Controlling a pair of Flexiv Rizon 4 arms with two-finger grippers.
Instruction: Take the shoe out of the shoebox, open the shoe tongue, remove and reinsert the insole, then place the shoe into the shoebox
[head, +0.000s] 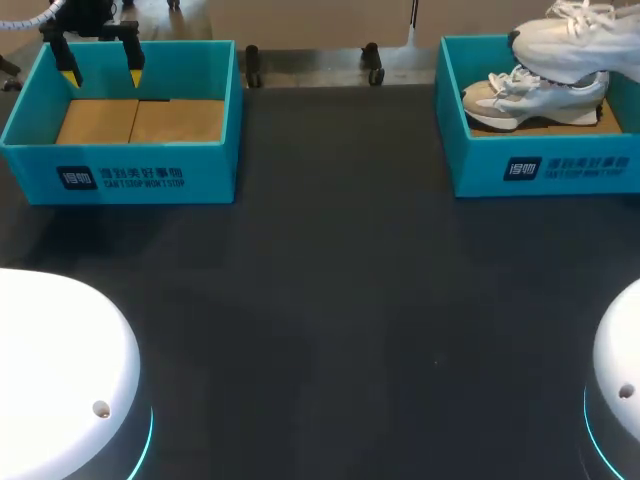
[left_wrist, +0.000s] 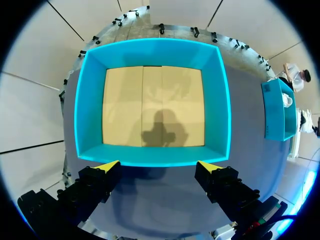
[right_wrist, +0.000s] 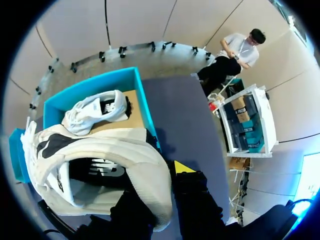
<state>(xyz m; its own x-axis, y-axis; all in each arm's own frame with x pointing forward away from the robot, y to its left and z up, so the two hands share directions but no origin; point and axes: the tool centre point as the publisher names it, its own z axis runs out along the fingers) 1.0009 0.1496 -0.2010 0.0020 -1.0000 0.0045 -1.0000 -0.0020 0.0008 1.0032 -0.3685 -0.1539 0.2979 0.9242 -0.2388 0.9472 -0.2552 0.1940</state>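
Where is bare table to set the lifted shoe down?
The dark table between the left shoebox and right shoebox is bare. The left shoebox floor is free, under the left gripper. The right shoebox is crowded: a second shoe lies in it, below the lifted shoe.

Matt card, cloth shoes, dull dark table

The table (head: 340, 300) is a dark, matt sheet with no shine. The left shoebox (head: 215, 170) and the right shoebox (head: 480, 170) have smooth teal card walls with a faint sheen, over bare brown, matt cardboard floors. The shoe (head: 575, 45) shows white woven mesh, smooth leather-like panels and cloth laces. The second shoe (head: 535, 95) adds duller beige panels. The left claw (head: 102, 78) has matt black fingers with flat yellow tips. The robot bases (head: 50, 370) are glossy white shells.
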